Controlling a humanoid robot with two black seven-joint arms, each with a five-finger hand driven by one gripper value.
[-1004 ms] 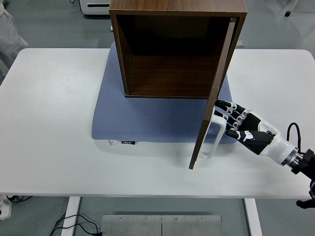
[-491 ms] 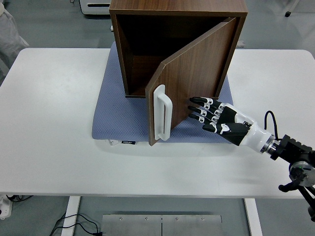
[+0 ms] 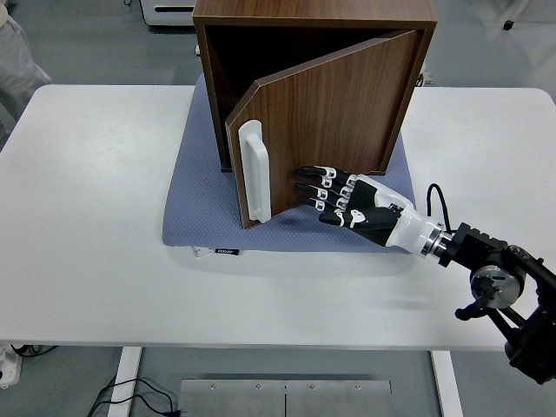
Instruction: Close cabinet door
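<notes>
A: Where does the cabinet (image 3: 261,17) sit?

B: On a blue mat (image 3: 200,208) at the far middle of the white table (image 3: 87,261). Its door (image 3: 339,122) is hinged on the right and stands partly shut, the free edge with the white handle (image 3: 256,171) pointing near and left, and a dark gap open at the left of the opening.

A: What would make the push go well?

B: It probably pays to press on the panel close to the handle side, well away from the hinge, and to follow the door's arc toward the far left so the cabinet does not slide on the mat.

A: And the right hand (image 3: 343,198)?

B: It is flat and extended, fingers (image 3: 311,185) straight and slightly spread, holding nothing. The fingertips appear to rest against the lower outer face of the door, just right of the handle. The left arm does not show.
</notes>
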